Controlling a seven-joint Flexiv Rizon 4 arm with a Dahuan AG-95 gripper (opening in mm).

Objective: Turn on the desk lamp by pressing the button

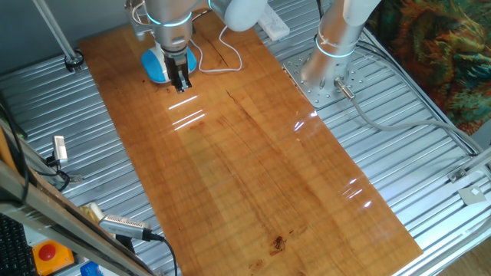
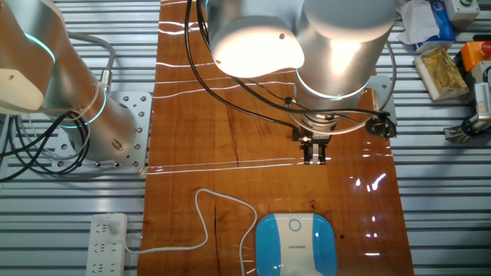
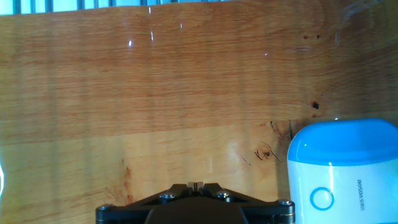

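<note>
The desk lamp (image 2: 295, 244) is a rounded blue base with a white top face, lying at the near edge of the wooden board in the other fixed view. Its button (image 2: 295, 225) is a small ring on the white face. My gripper (image 2: 315, 157) hangs over bare wood a short way from the lamp, not touching it. In the hand view the fingertips (image 3: 194, 185) touch each other, shut on nothing, and the lamp (image 3: 345, 174) with its button (image 3: 322, 198) lies at the lower right. In one fixed view the gripper (image 1: 182, 86) partly hides the lamp (image 1: 156, 67).
A thin white cord (image 2: 203, 222) runs from the lamp to a white power strip (image 2: 107, 244) on the metal table. The arm's base plate (image 2: 115, 138) stands beside the wooden board (image 1: 253, 169). Tools and boxes (image 2: 441, 69) lie on the far side.
</note>
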